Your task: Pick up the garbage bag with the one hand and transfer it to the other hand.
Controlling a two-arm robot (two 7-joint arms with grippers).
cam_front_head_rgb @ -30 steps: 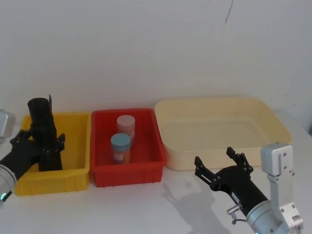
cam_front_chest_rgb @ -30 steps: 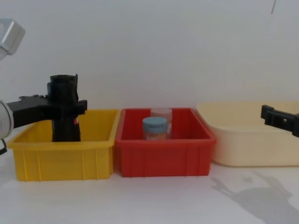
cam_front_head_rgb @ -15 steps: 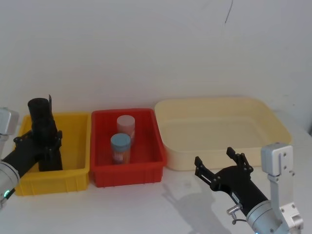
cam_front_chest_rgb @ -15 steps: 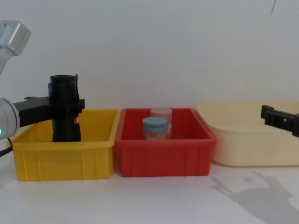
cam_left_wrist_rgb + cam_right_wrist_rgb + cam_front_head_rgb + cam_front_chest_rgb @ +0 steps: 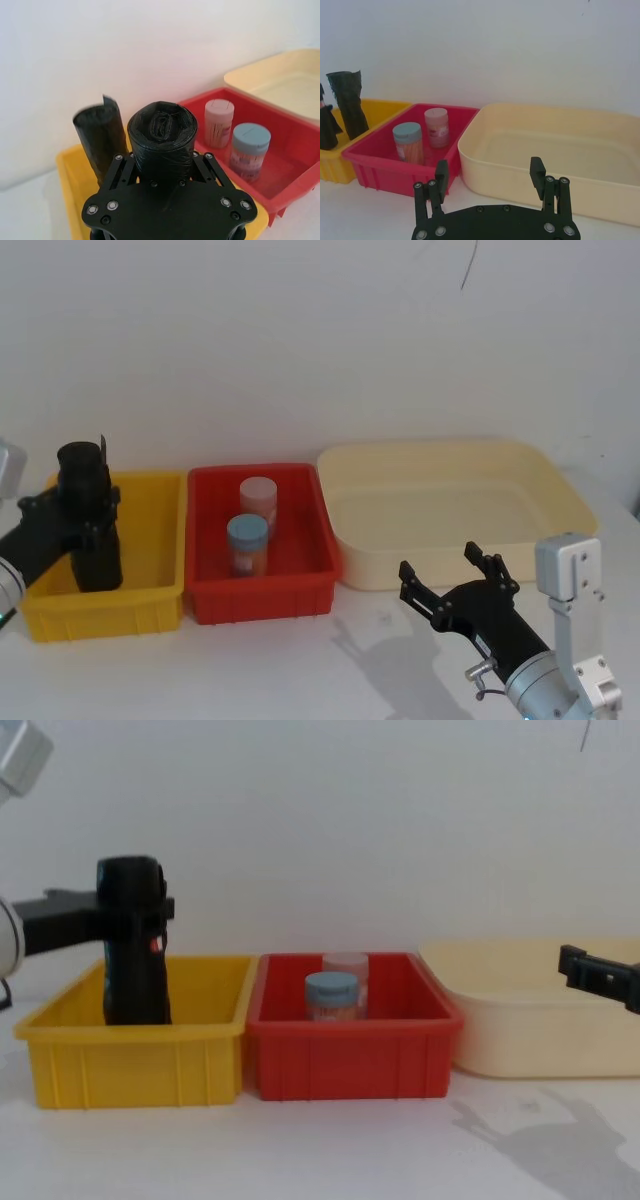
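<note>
The garbage bag (image 5: 88,525), a tall black crinkly roll with a small red label (image 5: 154,946), stands upright over the yellow bin (image 5: 150,605). My left gripper (image 5: 88,508) reaches in from the left and is shut on its upper part. In the left wrist view the roll's top (image 5: 162,131) sits between the jaws. From the chest view, its lower end is hidden behind the bin's front wall. My right gripper (image 5: 438,562) hovers open and empty over the table in front of the cream tub, far from the bag.
A plain black roll (image 5: 100,135) stands just behind the held one in the yellow bin. The red bin (image 5: 262,595) beside it holds two jars, a blue-lidded one (image 5: 247,543) and a pink one (image 5: 257,500). A large cream tub (image 5: 455,465) sits at the right.
My left gripper has risen and lifted the garbage bag a little higher in the yellow bin. The right arm has stayed still.
</note>
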